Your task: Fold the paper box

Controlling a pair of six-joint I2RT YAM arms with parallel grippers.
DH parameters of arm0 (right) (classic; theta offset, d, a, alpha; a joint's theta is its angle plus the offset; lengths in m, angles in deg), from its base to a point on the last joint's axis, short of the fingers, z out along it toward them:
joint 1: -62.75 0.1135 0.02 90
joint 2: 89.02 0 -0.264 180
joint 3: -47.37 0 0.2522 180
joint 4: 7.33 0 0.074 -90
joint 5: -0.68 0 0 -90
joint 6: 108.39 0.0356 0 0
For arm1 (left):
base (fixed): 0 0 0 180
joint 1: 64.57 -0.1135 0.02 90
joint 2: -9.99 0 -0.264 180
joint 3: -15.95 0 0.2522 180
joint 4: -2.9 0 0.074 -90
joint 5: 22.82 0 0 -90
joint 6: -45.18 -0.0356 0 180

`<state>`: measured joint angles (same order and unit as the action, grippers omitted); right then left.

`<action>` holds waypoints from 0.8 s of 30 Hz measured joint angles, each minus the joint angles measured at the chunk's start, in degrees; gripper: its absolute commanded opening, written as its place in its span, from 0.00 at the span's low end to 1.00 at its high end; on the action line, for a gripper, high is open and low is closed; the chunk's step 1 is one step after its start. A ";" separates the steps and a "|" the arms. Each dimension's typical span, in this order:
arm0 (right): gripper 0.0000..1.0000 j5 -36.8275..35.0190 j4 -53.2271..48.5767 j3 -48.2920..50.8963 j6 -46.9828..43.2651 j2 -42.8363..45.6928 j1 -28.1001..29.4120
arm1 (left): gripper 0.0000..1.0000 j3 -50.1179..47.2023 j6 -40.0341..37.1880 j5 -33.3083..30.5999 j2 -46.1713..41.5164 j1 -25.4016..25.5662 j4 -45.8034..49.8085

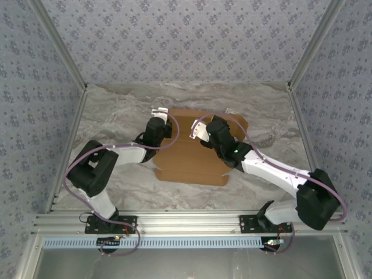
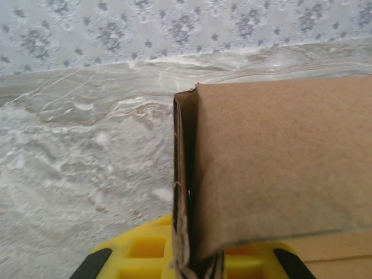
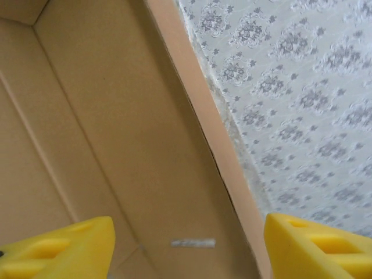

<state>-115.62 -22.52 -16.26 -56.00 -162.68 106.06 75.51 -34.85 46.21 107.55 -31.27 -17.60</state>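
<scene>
Enclosure: patterned wallpaper walls (image 1: 174,40) stand on three sides of a marbled grey table (image 1: 116,110).

The paper box (image 1: 192,165), plain brown cardboard, lies at the middle of the table, between the two arms. Its near portion lies flat. At its far left corner a side panel stands upright; the left wrist view shows that panel (image 2: 279,163) edge-on, with the table and the wall behind it.

The left arm (image 1: 99,165) reaches in from the left to that far left corner. The right arm (image 1: 273,171) reaches in from the right, its wrist over the far half of the box.

The left gripper (image 1: 160,119) is clamped narrow on the upright panel: the cardboard edge runs down between its yellow fingers (image 2: 139,253).

The right gripper (image 1: 201,131) stands wide, holding nothing. Its yellow fingers (image 3: 58,247) sit well apart at the lower corners of the right wrist view, with creased inner panels of the box (image 3: 116,128) beyond them.

A small pale strip (image 3: 193,242) lies on the cardboard between those fingers; what it is cannot be told.
</scene>
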 measured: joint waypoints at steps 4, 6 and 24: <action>0.85 3.45 -5.38 -0.59 10.80 6.12 -1.88 | 0.00 -0.76 0.61 -0.55 -0.63 -0.94 0.13; 0.86 6.82 -9.09 -2.86 17.46 8.02 -5.31 | 0.00 -0.76 0.61 -0.50 -0.66 -0.94 0.15; 0.86 33.05 -25.55 -23.67 55.78 -10.32 -24.41 | 0.00 -1.40 0.63 -0.07 -1.57 -0.94 0.13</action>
<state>-82.57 -48.07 -39.93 -0.22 -173.00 81.65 74.11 -34.21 46.15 105.98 -32.21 -17.47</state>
